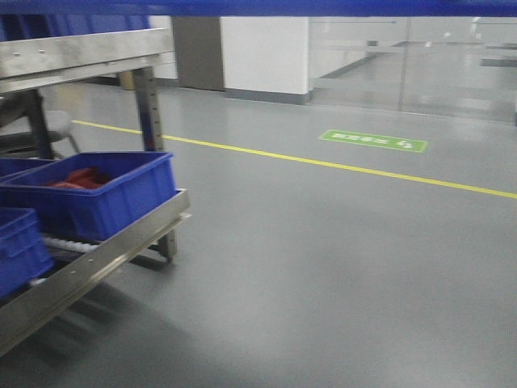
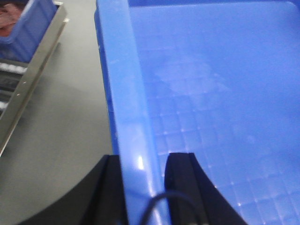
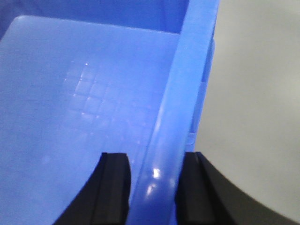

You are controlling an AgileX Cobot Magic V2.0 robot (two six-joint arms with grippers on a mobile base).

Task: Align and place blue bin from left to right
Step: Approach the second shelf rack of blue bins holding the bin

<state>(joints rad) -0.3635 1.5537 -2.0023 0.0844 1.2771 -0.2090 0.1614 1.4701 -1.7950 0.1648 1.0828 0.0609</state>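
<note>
The blue bin (image 2: 211,93) fills both wrist views, its gridded floor bare and nothing inside it. My left gripper (image 2: 145,187) is shut on the bin's left rim, one black finger outside the wall and one inside. My right gripper (image 3: 153,187) is shut on the right rim (image 3: 187,84) in the same way. The bin (image 3: 84,93) hangs above grey floor. In the front view a blue strip (image 1: 258,6) runs along the top edge; it looks like part of the held bin. Neither gripper shows in that view.
A metal roller rack (image 1: 105,250) stands at the left. It carries a blue crate with red items (image 1: 97,194) and another blue crate (image 1: 20,246) nearer me. The rack's rail (image 2: 33,79) lies left of the held bin. A yellow floor line (image 1: 323,164) and a green floor sign (image 1: 373,141) lie ahead.
</note>
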